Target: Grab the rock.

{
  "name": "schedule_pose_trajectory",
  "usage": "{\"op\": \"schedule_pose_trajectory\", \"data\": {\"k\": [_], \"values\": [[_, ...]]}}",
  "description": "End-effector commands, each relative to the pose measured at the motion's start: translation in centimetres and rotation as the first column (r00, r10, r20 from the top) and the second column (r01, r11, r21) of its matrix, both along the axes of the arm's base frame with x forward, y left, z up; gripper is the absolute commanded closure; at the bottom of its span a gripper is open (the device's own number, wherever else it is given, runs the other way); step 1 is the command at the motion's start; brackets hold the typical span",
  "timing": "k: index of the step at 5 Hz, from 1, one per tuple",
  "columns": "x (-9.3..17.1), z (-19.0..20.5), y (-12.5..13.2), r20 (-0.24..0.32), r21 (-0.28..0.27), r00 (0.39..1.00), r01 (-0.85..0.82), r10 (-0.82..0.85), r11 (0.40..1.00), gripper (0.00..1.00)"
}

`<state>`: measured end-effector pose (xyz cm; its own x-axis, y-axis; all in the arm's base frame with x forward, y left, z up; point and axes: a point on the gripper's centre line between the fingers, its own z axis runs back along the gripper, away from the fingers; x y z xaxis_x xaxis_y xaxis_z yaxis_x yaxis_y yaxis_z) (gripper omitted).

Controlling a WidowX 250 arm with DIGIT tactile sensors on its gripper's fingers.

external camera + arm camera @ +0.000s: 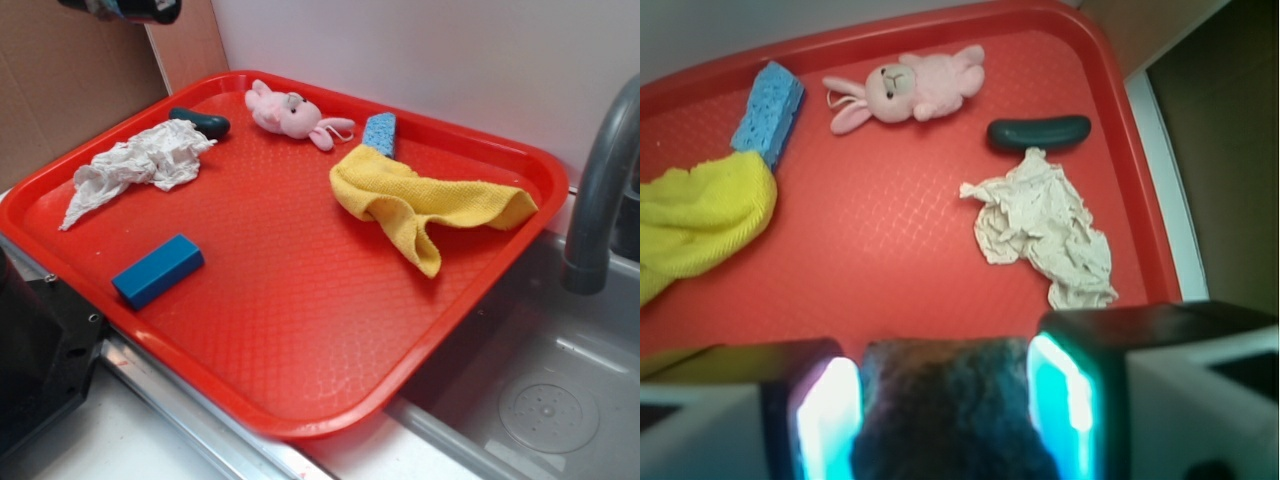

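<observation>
Sitting squarely between the pincer's [945, 410] two glowing fingers [825, 420], the rock [945, 405] fills the gap from pad to pad, so the pincer looks clamped on it, raised clear of the red tray [890, 260]. Ahead of the pincer lie the crumpled paper [1040, 230], dark teal oblong [1038, 133] and pink bunny [912, 88]. Judging by this, the grab appears made.

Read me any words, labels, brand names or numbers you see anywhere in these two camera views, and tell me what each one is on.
None: no readable text in either view.
The red tray, blue block, blue sponge, yellow cloth, white crumpled cloth, pink plush bunny and dark teal oblong are all unmarked.
The rock between the fingers bears none either.
</observation>
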<state>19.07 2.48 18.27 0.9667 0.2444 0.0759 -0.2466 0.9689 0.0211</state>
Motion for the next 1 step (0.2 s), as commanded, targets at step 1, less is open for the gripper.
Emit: {"op": "schedule_pose_trajectory", "data": {"k": [1], "values": [[0.32,0.79,-0.39,0.024,-0.019,1.000,-0.016,0.016,1.000,1.00]]}}
